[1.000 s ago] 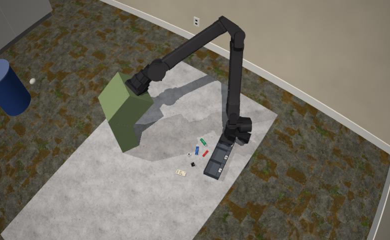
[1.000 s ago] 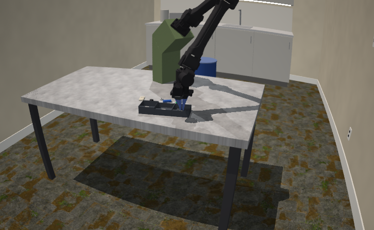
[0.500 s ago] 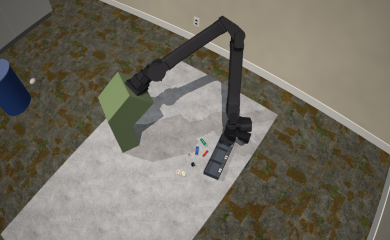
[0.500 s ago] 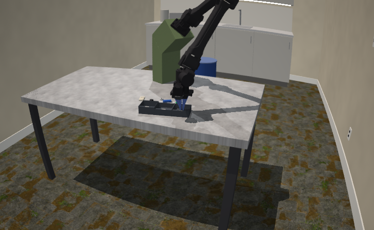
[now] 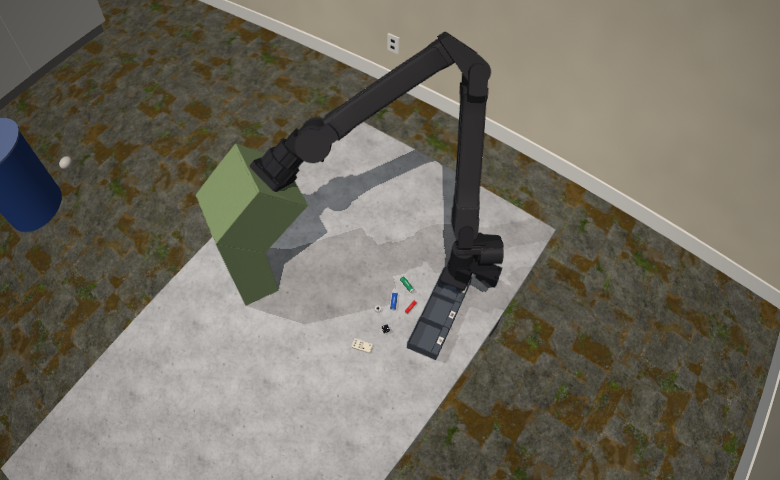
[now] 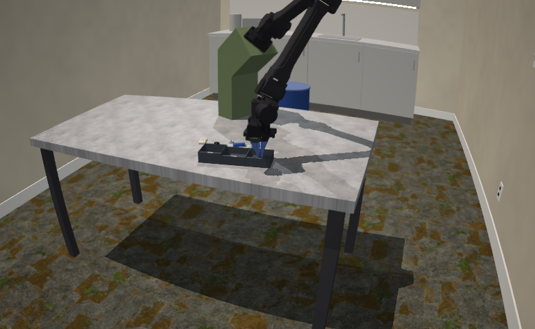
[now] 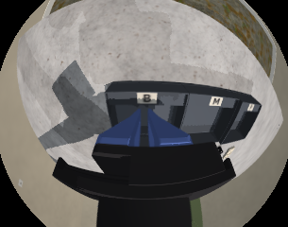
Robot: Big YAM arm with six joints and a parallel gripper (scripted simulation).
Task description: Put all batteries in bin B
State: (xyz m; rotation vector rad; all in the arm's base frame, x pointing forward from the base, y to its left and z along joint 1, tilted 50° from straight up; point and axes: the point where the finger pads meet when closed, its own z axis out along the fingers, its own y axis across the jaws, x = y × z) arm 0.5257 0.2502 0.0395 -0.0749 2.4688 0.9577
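My gripper (image 6: 259, 156) (image 7: 144, 113) is shut down to a narrow gap, with nothing visible between the fingertips. Its blue fingers point down into bin B (image 6: 260, 162) (image 7: 122, 87), the end bin of the dark joined row, and hide part of its inside. A green battery (image 5: 406, 283) lies on the table near that bin. A blue battery (image 5: 393, 300) (image 6: 239, 144) lies beside it. A small red cylinder (image 5: 410, 306), seemingly a battery too, lies between the blue one and the bins.
Bin M (image 7: 216, 118) and a third bin (image 5: 424, 337) adjoin bin B. A white round piece (image 5: 377, 308) (image 6: 231, 141), a black cube (image 5: 385, 328) and a cream domino (image 5: 361, 345) (image 6: 202, 140) lie on the table. The green stand (image 5: 245, 261) carries the arm.
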